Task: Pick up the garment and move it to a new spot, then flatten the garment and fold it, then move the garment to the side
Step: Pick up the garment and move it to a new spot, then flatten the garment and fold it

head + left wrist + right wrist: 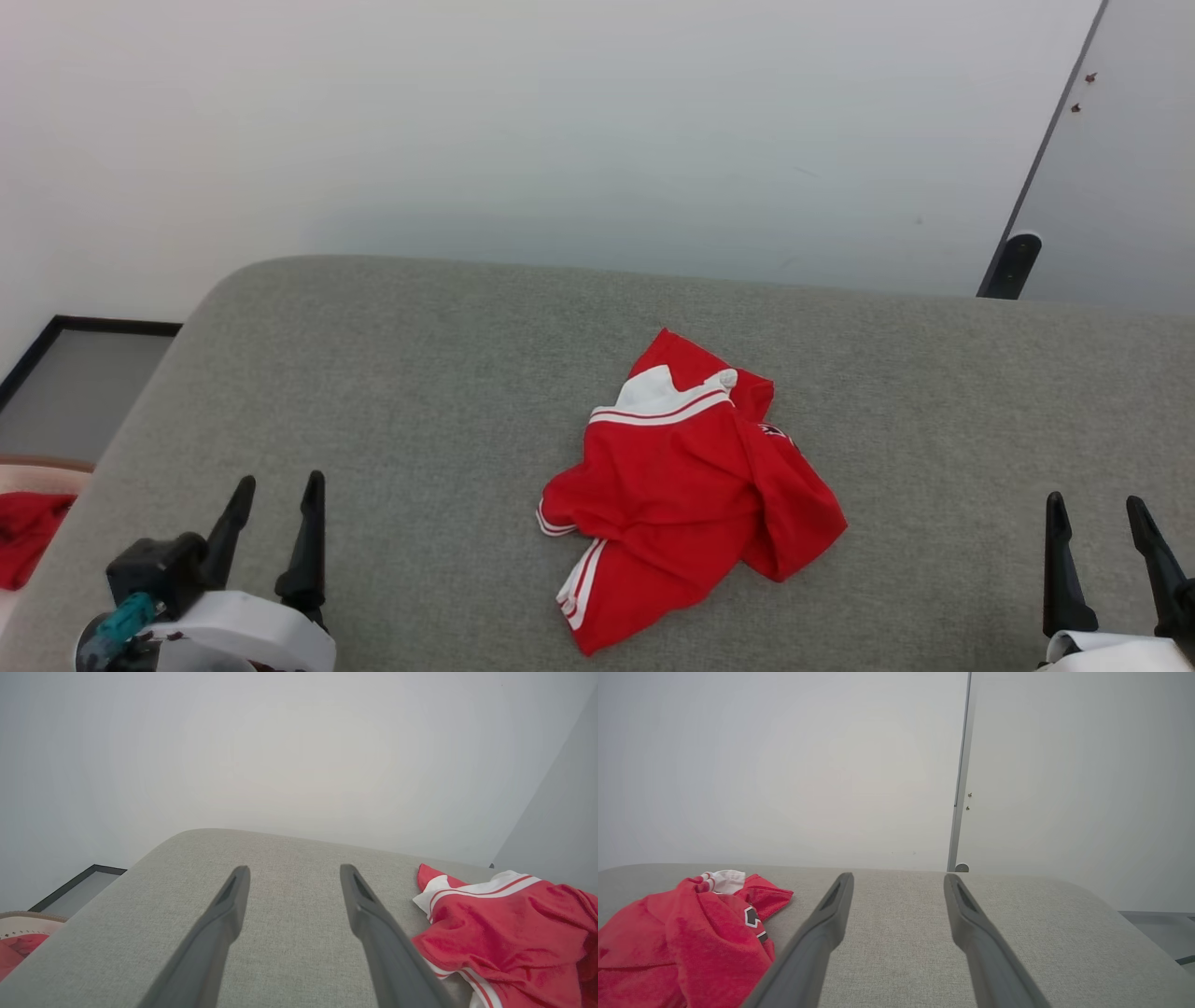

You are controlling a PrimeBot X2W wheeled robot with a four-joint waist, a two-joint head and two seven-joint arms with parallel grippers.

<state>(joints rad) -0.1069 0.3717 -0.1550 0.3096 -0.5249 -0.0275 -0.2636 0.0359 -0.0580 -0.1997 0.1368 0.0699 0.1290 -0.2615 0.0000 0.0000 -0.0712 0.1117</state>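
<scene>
The left gripper [281,479] and right gripper [1094,499] gape empty beside crumpled red, white-trimmed garment [681,467].

No text can be read whole. The garment [691,947] bears a scrap of black, white-outlined lettering [753,920] at a fold, lower left of the right wrist view, too crumpled to read.

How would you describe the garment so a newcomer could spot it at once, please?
On the wide grey padded surface, near its middle, lies the garment, a crumpled red shirt with white striped trim. The other red cloth sits off the surface, at its left.
</scene>
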